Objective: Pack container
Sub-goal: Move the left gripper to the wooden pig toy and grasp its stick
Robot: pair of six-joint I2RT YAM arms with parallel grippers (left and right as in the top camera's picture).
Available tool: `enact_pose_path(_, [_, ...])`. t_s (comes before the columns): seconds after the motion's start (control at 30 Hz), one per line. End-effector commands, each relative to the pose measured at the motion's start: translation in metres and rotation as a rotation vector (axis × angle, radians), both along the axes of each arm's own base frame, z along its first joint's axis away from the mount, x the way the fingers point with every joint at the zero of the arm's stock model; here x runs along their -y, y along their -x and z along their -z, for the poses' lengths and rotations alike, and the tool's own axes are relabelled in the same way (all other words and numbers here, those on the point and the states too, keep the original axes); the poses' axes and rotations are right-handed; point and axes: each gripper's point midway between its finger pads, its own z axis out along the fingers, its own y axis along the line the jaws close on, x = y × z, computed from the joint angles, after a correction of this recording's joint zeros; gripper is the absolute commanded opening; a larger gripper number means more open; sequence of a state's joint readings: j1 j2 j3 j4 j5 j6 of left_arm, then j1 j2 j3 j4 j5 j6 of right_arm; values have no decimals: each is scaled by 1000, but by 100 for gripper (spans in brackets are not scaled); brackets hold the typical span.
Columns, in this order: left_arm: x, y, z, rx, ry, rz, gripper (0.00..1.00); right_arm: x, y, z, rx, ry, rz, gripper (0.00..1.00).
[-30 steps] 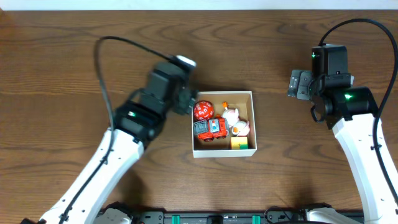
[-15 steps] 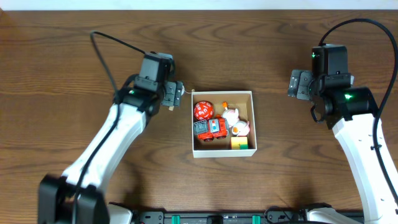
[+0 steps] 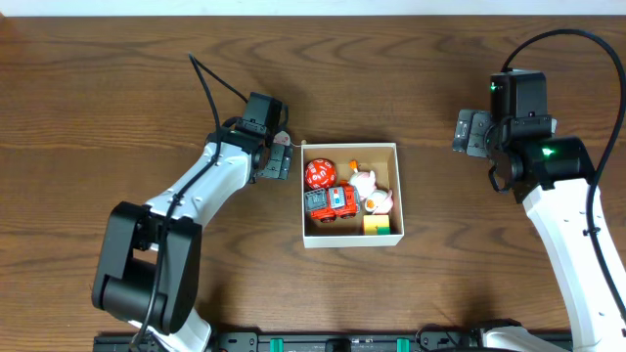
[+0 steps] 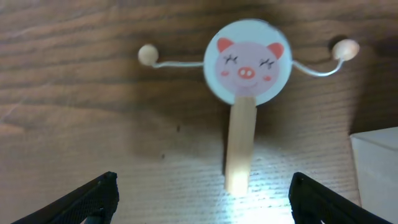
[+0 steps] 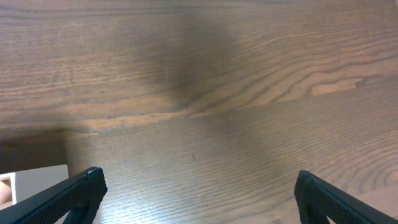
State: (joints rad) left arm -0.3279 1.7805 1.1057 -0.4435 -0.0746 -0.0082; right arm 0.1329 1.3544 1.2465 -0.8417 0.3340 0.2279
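**At the container's (image 3: 350, 146) ten o'clock corner, the pig rattle (image 4: 249, 67) lines up with the left gripper (image 3: 277, 158)**

In the middle of the table (image 3: 98, 78) the container sits open side up. It already holds a red ball (image 3: 319, 174), a red truck (image 3: 331, 203), two pale figures (image 3: 368, 188) and a yellow block (image 3: 377, 226). The left gripper hangs just beside its left wall, and from above it hides the rattle.

The left wrist camera shows the relation that matters. The round pig face lies flat on the wood at twelve o'clock from the gap. Its wooden handle (image 4: 240, 146) runs from twelve down toward six. The free end comes about level with the fingertips (image 4: 93, 196), a touch toward three o'clock of centre. Two beads on strings trail out toward nine and three.

The jaws are spread wide with nothing between them, and they close along the nine-to-three line, square across the handle. To my eye a small shift toward three and a straight drop would put the pinch on the handle. A corner of the container shows at the three o'clock edge of that view, so the finger on that side looks short of room.

The right gripper (image 3: 469, 132) stands well off at the container's two o'clock. Its jaws are also wide and empty, over bare wood. The left arm is plainly the nearer one.
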Motion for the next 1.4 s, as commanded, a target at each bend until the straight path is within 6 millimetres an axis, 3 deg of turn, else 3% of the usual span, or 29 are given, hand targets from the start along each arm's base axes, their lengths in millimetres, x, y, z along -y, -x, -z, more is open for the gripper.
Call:
enact_pose_path(0.0, [11,-5,2,-2,31,95,88,5,1,-7,23,0,28,99])
enact_pose_path(0.33, [18,-15,0,39,55,114,84,5,1,-7,23,-1,27,99])
enact_pose_path(0.83, [19,-16,33,-11,48,115,82,5,1,-7,23,0,28,99])
enact_pose_path(0.97, [19,-15,38,-21,45,114,63,5,1,-7,23,-1,27,99])
enact_pose_path(1.1, [19,-15,43,-30,43,114,60,5,1,-7,23,0,28,99])
enact_pose_path(1.27, [19,-14,47,-38,40,114,34,5,1,-7,23,-1,27,99])
enact_pose_path(1.37, [19,-14,47,-37,41,114,31,5,1,-7,23,-1,27,99])
